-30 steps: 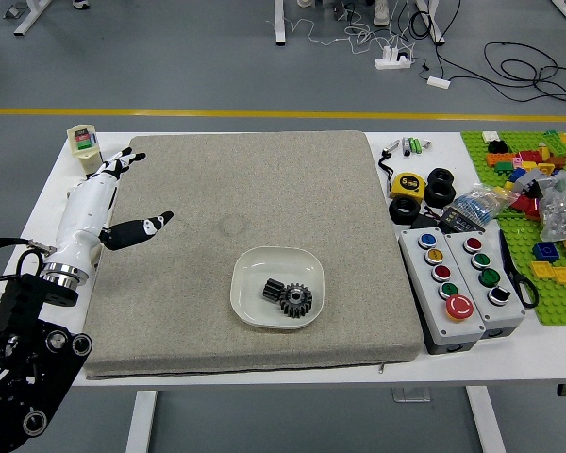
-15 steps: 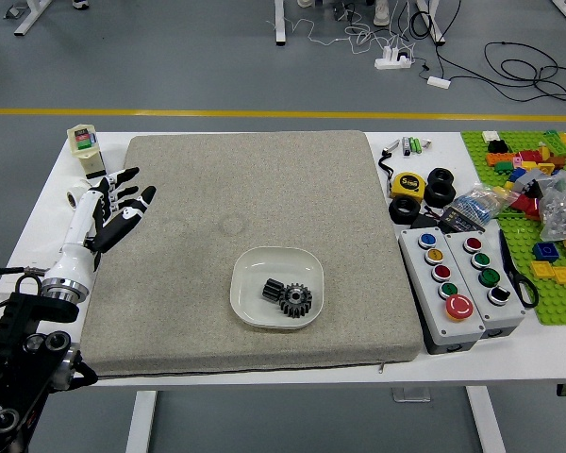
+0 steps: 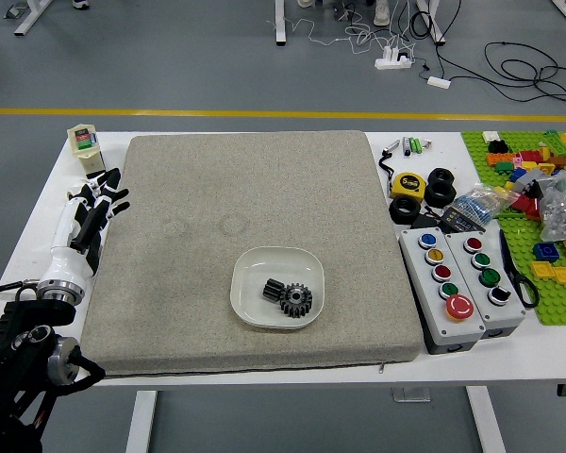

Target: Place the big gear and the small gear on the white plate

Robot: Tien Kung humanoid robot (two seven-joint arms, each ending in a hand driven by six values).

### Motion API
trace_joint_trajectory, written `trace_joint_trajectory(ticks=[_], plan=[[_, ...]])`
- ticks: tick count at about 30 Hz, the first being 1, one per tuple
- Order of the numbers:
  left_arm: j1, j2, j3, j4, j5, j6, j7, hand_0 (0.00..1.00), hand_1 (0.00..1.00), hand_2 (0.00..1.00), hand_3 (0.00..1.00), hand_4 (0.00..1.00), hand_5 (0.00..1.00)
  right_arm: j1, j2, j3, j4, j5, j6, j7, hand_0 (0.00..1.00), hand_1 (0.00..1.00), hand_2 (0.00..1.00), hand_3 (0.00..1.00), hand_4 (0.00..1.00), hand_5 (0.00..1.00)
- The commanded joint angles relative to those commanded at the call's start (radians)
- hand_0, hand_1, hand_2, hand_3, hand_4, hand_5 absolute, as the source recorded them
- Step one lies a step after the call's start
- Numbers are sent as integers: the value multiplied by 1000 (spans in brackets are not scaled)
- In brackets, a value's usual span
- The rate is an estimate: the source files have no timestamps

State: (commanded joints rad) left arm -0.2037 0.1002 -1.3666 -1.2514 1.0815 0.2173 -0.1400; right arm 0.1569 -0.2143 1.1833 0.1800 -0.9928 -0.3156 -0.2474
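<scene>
The left robot hand [image 3: 88,226] has drawn back toward the left edge of the grey mat [image 3: 217,189], and its fingers, spread wide a second ago, now sit closer together. They are still loosely apart, pointing toward the upper part of the frame, with nothing between them. The left arm [image 3: 24,330] has shifted with it at the lower left. The right arm is out of view.

What has not changed is the part that matters for the task. The white plate [image 3: 275,267] remains just below the middle of the frame, on the mat that covers much of the bench [image 3: 547,349], and both gears are inside its rim. The small gear [image 3: 274,290] lies on the left, seemingly on its side; the big gear [image 3: 296,300] is beside it on the right, its toothed face turned up. Whether the two touch, I cannot tell.

So the placing looks finished, and the retreat reads as the arm clearing away after the work. Nothing more seems to be asked of the gears. The next move probably calls only for bringing the hand farther out, taking care around the pale bottle [image 3: 83,142] at the upper left, which stands close to the fingertips and could be knocked.
</scene>
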Motion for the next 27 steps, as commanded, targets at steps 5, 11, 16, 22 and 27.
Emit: trace_joint_trajectory(ticks=[5, 11, 16, 22, 27], plan=[[-1, 0, 0, 0, 0, 2, -3, 769, 806, 901, 835, 823, 725, 0, 1, 0, 0, 3, -2, 0, 604, 611, 701, 552, 757, 656], [1, 1, -1, 1, -3, 2, -8, 771, 806, 902, 836, 823, 737, -2, 2, -2, 0, 5, -2, 0, 604, 612, 700, 552, 757, 656], [6, 1, -2, 4, -3, 1, -7, 773, 808, 904, 837, 823, 745, -6, 3, -2, 0, 5, -3, -1, 605, 613, 701, 552, 756, 656], [6, 1, 1, 5, -4, -2, -8, 775, 807, 905, 837, 822, 744, -9, 4, -1, 0, 1, -3, -2, 605, 612, 702, 551, 756, 657], [8, 1, 3, 5, -3, -2, -7, 776, 809, 905, 839, 822, 746, -10, 4, -1, 0, 0, -3, -1, 604, 612, 702, 551, 755, 658]])
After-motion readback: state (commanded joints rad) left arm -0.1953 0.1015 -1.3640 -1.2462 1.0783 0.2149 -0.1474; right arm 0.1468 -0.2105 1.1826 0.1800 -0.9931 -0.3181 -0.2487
